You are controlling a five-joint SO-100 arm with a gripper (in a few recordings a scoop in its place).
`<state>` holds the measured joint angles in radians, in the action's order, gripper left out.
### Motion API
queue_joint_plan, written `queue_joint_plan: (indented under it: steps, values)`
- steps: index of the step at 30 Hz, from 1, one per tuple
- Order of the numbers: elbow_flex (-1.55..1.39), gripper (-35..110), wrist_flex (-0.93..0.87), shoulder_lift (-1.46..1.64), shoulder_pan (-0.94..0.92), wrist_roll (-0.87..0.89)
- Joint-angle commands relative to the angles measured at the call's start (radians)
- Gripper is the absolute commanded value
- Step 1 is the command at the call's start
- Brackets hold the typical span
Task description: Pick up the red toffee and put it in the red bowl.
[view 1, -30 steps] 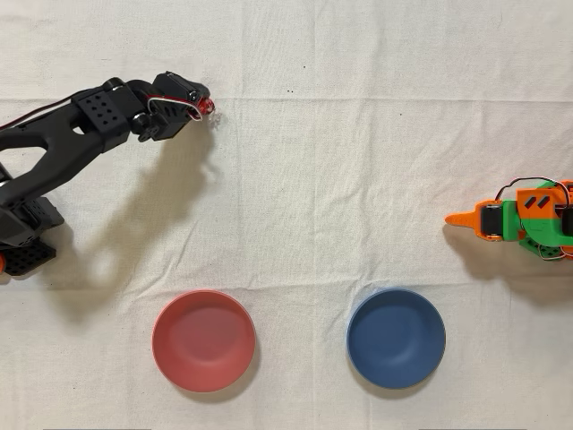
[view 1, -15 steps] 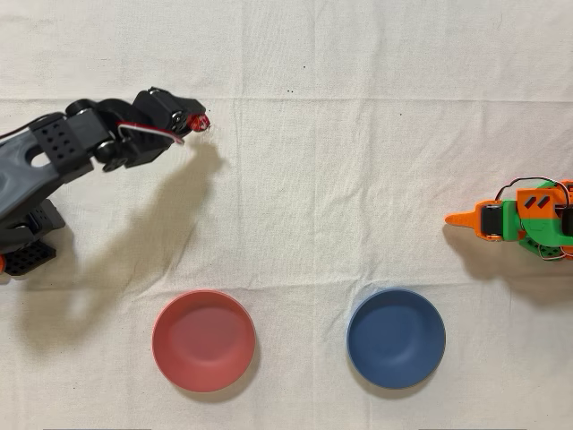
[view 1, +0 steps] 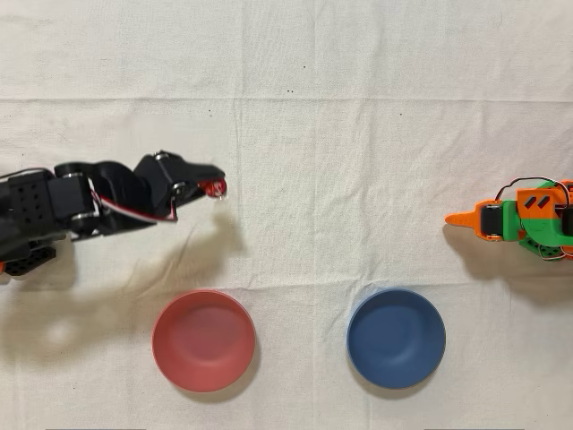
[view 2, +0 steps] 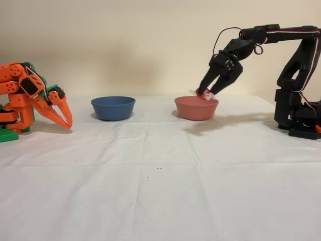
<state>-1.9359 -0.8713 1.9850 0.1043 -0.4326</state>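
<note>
Black arm reaches in from the left edge of the overhead view, gripper (view 1: 211, 186) closed on the red toffee (view 1: 215, 188), a small red glint at the fingertips with a bit of clear wrapper showing. Toffee is off the cloth, carried in the air; its shadow falls on the white tablecloth (view 1: 358, 134) below and right of the gripper. In the overhead view the red bowl (view 1: 203, 340) sits well below the gripper, apart from it, nothing in it. In the fixed view the gripper (view 2: 204, 94) hangs tilted downward, with the toffee (view 2: 206, 94) lining up with the rim of the red bowl (view 2: 196, 110). Blue bowl (view 1: 396, 338) sits beside the red one. Orange arm (view 1: 524, 218) idle at the right edge.
</note>
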Motion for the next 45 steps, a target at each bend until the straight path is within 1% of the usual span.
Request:
queue_joint_plan:
  steps: [1, 13, 25, 32, 36, 45]
  values:
    - [0.009, 10, -0.009, 0.089, -0.091, -0.038]
    - [0.046, 10, -0.017, 0.071, -0.39, -0.091]
    - [0.031, 10, 0.029, 0.086, -0.617, -0.149]
    - [0.017, 10, 0.103, 0.055, -0.693, -0.173]
    - [0.02, 10, 0.115, 0.025, -0.715, -0.179]
    - [-0.011, 10, 0.133, 0.023, -0.701, -0.189]
